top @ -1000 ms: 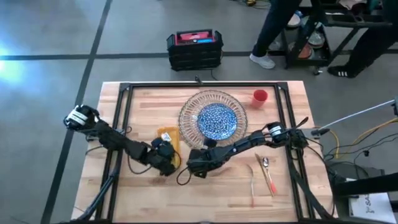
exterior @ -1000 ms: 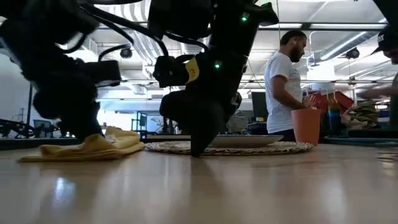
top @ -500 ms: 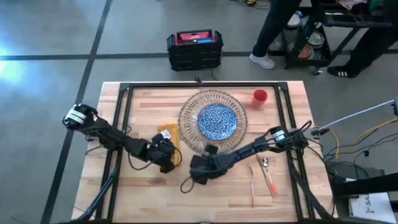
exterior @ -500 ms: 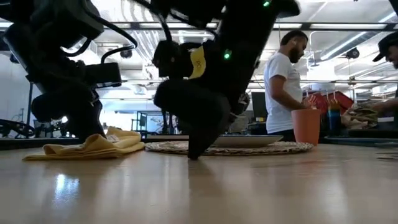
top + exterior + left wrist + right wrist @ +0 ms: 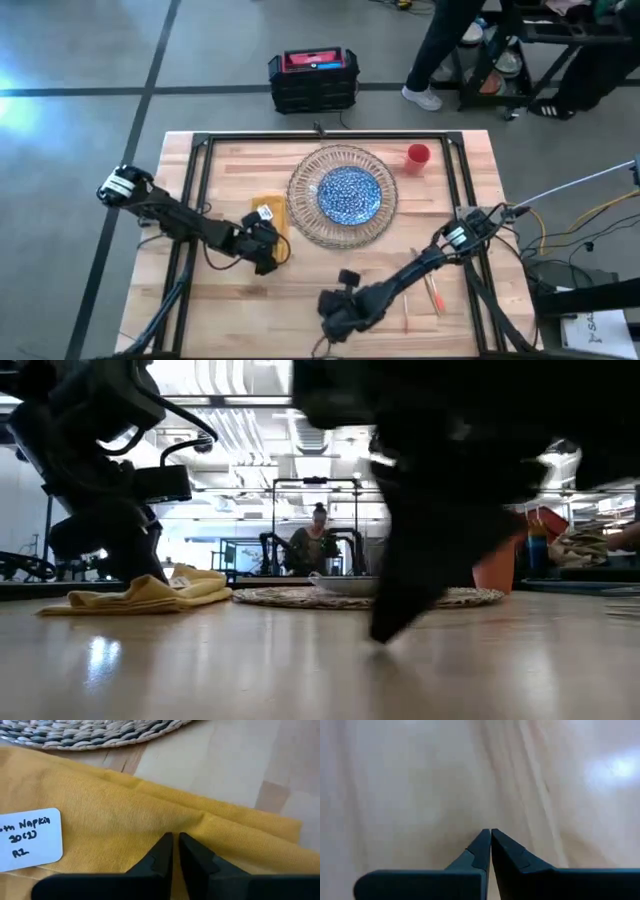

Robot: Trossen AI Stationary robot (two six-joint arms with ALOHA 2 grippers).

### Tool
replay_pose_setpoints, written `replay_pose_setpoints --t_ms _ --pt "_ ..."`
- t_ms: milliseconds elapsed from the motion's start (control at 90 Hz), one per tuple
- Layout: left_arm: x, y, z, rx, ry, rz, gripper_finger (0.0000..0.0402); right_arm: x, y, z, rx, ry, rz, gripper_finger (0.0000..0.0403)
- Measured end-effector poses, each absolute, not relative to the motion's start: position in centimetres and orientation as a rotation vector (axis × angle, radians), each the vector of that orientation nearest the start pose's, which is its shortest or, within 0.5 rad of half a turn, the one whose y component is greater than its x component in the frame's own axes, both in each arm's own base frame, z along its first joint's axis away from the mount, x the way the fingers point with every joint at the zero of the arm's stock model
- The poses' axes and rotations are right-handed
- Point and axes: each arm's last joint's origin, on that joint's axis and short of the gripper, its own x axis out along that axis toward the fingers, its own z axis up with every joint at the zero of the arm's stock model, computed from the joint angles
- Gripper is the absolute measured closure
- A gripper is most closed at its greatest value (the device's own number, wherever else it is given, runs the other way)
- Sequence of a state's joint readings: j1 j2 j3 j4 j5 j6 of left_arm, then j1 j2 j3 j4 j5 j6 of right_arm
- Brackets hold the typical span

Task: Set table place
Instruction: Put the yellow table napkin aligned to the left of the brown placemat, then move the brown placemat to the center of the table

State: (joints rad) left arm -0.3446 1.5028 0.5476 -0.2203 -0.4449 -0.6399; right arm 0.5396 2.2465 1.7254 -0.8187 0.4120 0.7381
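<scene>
My left pincer (image 5: 173,840) sits low over the yellow cloth napkin (image 5: 268,222), its 2 fingers pressed almost together with only a sliver between them, the tips at the cloth; I cannot tell whether any fabric is caught. The napkin lies on the desk (image 5: 230,305) just left of the large woven-looking charger plate (image 5: 305,220), a white paper label (image 5: 29,839) on it. The blue-patterned plate (image 5: 348,193) rests in the charger's middle and the small red-orange cup (image 5: 418,156) stands just beyond its far right rim. My right pincer (image 5: 490,838) is pressed together and empty, over bare wood near the front edge, well apart from the orange-handled cutlery (image 5: 433,287) lying to its right.

I judge the napkin is the step in hand: it looks rumpled in the low view. Next I would need to flatten it beside the plate, then lay the cutlery out.
</scene>
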Motion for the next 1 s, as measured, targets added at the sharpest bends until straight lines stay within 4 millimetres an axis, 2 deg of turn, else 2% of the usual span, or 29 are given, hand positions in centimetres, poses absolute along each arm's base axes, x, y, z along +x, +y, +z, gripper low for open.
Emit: replay_pose_setpoints --t_ms 211,411,578,667,744,1000 --pt "22.0 -6.5 11.5 -0.122 0.993 0.423 0.0381 41.4 15.0 16.4 0.002 1.114 -0.423 0.0403" --pt "21.9 -6.5 11.5 -0.104 1.002 0.418 0.0381 42.8 9.1 15.8 0.005 1.159 -0.448 0.0403" --pt "21.8 -6.4 11.4 -0.091 1.009 0.425 0.0381 42.7 6.8 14.0 0.074 1.192 -0.395 0.0403" --pt "21.6 -6.4 11.4 -0.078 1.021 0.437 0.0381 42.4 6.8 13.3 0.121 1.190 -0.375 0.0403" --pt "21.6 -6.2 11.3 -0.074 1.022 0.455 0.0381 42.0 8.2 13.0 0.146 1.190 -0.364 0.0403" --pt "21.8 -4.8 11.5 -0.037 1.024 0.507 0.0381 40.3 16.8 13.9 0.201 1.180 -0.200 0.0403"
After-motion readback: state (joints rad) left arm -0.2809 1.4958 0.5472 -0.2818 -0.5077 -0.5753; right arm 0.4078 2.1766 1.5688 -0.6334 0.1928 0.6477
